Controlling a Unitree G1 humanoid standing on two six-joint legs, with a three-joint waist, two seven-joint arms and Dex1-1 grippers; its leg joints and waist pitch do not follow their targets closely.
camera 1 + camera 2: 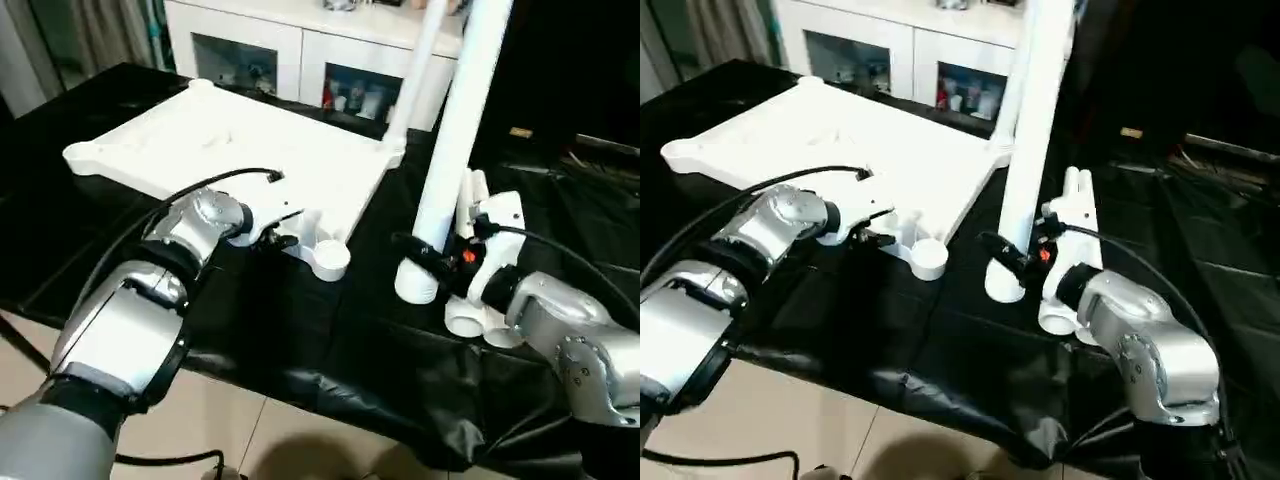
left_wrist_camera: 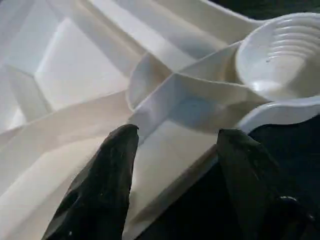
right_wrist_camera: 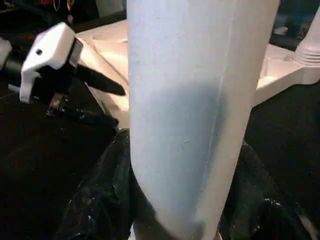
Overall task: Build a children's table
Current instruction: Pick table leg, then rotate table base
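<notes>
Right tool (image 1: 428, 262) clamped on white tube leg (image 1: 455, 140), upright, foot above counter (image 1: 330, 340). Left tool (image 2: 175, 150) jaws apart, straddling tabletop (image 1: 250, 140) rim beside empty corner socket (image 1: 330, 260). Risk: long leg tilts in grip, misses socket; unsteadied tabletop slides.

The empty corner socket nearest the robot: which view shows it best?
The left wrist view: the corner socket sits close, its ringed inside visible past the left claw. Both eye views show it small, as a round cup at the tabletop's near corner.
</notes>
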